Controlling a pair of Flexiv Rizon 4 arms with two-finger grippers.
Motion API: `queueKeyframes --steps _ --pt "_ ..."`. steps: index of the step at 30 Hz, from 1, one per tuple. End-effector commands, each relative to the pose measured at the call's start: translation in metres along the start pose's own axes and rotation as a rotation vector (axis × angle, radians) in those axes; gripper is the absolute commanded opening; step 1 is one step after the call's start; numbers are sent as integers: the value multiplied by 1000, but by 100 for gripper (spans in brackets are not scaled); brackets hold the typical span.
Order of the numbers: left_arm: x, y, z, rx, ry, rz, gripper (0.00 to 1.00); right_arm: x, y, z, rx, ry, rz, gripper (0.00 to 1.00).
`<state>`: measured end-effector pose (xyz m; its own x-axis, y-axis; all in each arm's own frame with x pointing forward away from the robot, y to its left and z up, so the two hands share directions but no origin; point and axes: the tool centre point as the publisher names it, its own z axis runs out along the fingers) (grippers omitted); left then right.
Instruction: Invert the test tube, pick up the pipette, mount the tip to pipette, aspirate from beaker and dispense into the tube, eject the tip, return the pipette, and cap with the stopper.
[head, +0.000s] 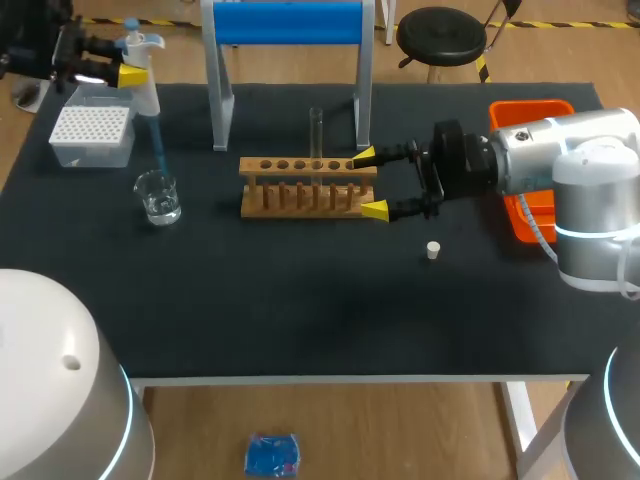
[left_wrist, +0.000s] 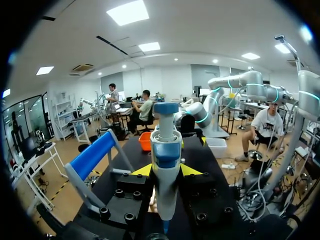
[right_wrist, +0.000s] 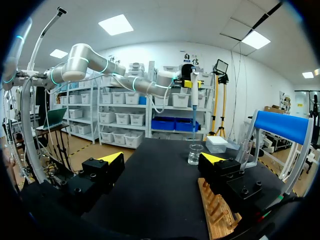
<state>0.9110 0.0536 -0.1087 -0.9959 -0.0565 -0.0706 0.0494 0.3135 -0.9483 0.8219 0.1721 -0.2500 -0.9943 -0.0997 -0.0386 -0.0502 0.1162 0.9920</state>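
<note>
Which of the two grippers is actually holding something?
The left gripper, shut on the pipette over the beaker; the right gripper is open and empty at the wooden rack's end.

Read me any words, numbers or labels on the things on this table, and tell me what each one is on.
None can be read.
The pipette, beaker, tip box, wooden rack and orange bin show no legible print; any marks are too small to tell.
</note>
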Motion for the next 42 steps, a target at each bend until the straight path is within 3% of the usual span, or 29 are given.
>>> queueKeyframes --steps 1,38,42 --pt "4 1 -4 3 -10 2 0 0 0 -1 2 3 0 100" --pt "5 1 -5 3 -13 1 0 0 0 -1 2 3 0 100" --pt "5 1 -5 3 -13 1 0 4 -3 26 36 -13 14 100"
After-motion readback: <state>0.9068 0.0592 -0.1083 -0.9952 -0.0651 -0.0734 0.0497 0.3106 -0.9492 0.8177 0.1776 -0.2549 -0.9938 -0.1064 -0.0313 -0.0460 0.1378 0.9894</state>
